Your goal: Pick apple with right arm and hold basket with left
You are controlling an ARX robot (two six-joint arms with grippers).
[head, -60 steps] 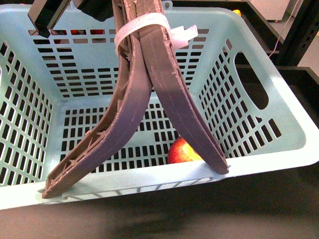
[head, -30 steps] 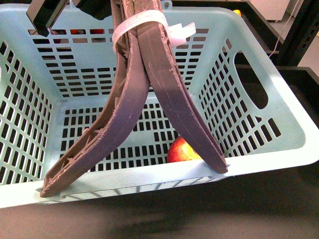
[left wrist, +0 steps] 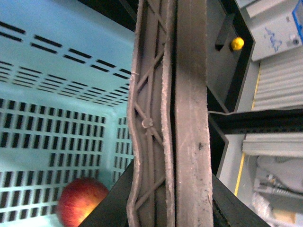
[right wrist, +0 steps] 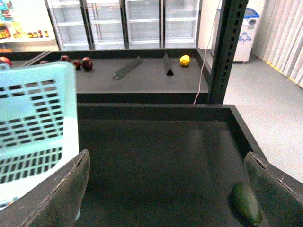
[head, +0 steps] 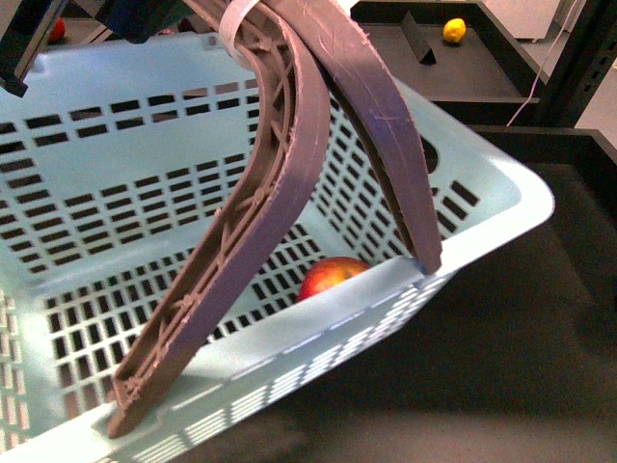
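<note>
The pale mint-blue basket hangs tilted, with its two brown ribbed handles raised together. My left gripper is shut on the handles, and its dark body shows at the top left of the front view. The red apple with a yellowish patch lies on the basket floor by the near wall. It also shows in the left wrist view. My right gripper is open and empty over the dark tabletop, beside the basket's end wall. It is out of the front view.
A green avocado-like fruit lies on the dark tabletop by one right fingertip. A yellow lemon-like fruit and dark red fruits sit on the far shelf. A black upright post stands at the table's far edge.
The basket has swung and tilted, with its handles leaning further to the left. The apple has shifted a little to the left inside it.
</note>
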